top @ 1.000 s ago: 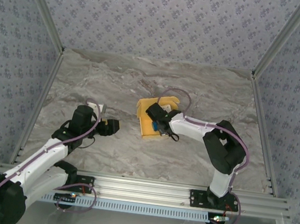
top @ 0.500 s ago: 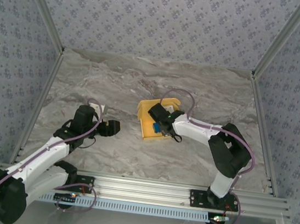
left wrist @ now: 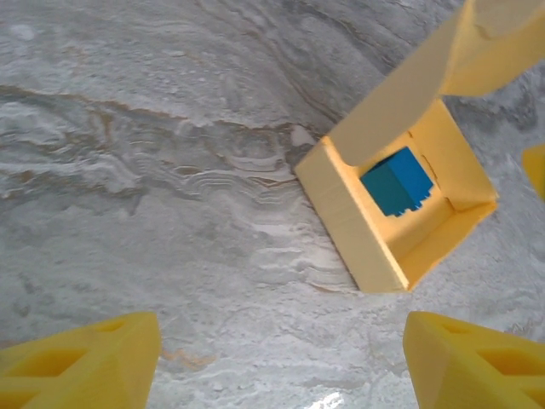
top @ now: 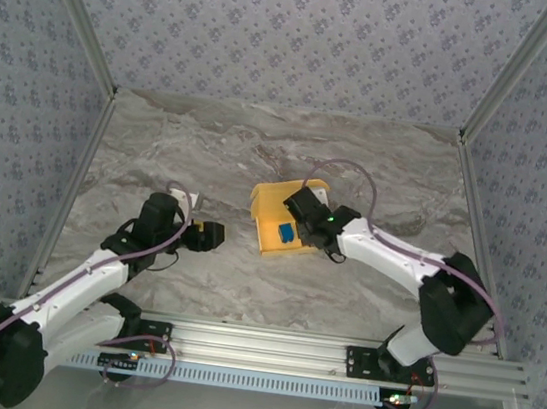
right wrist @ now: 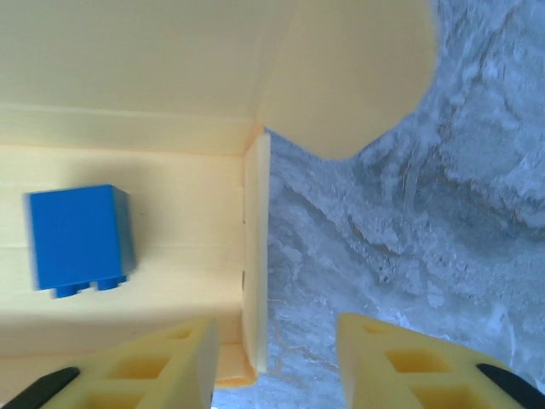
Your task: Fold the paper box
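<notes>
The paper box (top: 274, 215) is a small yellow-orange open box in the middle of the table, with a tiny blue block (top: 285, 232) inside it. In the left wrist view the paper box (left wrist: 358, 234) lies ahead to the right, its lid flap raised, the blue block (left wrist: 396, 181) on its floor. My left gripper (left wrist: 281, 366) is open over bare table, left of the box. My right gripper (right wrist: 277, 366) is open and straddles the box's side wall (right wrist: 255, 256), which stands close to its left finger. A rounded flap (right wrist: 349, 77) sticks out above. The blue block (right wrist: 77, 239) sits left of that wall.
The marble-patterned table (top: 211, 146) is walled by patterned panels with metal posts (top: 84, 38) at left and right. An aluminium rail (top: 265, 345) runs along the near edge, where both arm bases are bolted.
My right gripper has opened and let go of the box wall, and its arm has swung out to the right. The blue block now shows in the box. The left arm barely moved.
</notes>
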`<state>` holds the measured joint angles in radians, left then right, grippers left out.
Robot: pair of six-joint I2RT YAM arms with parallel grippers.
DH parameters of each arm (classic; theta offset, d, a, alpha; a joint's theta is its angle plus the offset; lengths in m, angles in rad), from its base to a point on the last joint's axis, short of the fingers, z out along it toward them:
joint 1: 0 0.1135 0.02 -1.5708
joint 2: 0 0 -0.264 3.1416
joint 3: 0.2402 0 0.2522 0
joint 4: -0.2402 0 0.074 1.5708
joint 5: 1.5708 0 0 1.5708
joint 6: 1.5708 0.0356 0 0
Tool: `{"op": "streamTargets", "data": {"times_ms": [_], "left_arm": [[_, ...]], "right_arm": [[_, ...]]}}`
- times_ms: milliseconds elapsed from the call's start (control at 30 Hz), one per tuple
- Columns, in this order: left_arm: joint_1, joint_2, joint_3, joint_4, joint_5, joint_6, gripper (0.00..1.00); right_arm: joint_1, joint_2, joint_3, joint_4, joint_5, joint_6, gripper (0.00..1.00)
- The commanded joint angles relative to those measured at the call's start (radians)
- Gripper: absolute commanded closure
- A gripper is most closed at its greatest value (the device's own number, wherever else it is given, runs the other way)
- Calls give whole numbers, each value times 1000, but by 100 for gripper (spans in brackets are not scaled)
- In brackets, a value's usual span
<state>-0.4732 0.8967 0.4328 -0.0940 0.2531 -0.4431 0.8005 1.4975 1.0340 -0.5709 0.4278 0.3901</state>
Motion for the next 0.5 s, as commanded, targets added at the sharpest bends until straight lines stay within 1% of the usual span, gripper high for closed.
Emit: {"op": "streamTargets", "data": {"times_ms": [0, 100, 200, 233, 267, 367, 467], "left_arm": [[-52, 22, 56, 78, -34, 57, 25], [-98, 79, 102, 101, -60, 91, 25], [-137, 158, 160, 103, -108, 117, 26], [-143, 188, 181, 103, -119, 121, 27], [-145, 212, 199, 105, -124, 120, 28], [-148, 284, 240, 131, -131, 116, 32], [-158, 345, 281, 136, -136, 120, 33]], "right_arm": [[-26, -113, -18, 55, -81, -80, 52], [-78, -171, -24, 97, -156, -166, 47], [-165, -204, -28, 122, -243, -228, 44], [-204, -210, -31, 134, -291, -241, 44], [-249, -211, -36, 151, -346, -252, 44], [-340, -199, -60, 209, -478, -288, 45], [-381, -178, -78, 272, -564, -309, 46]]}}
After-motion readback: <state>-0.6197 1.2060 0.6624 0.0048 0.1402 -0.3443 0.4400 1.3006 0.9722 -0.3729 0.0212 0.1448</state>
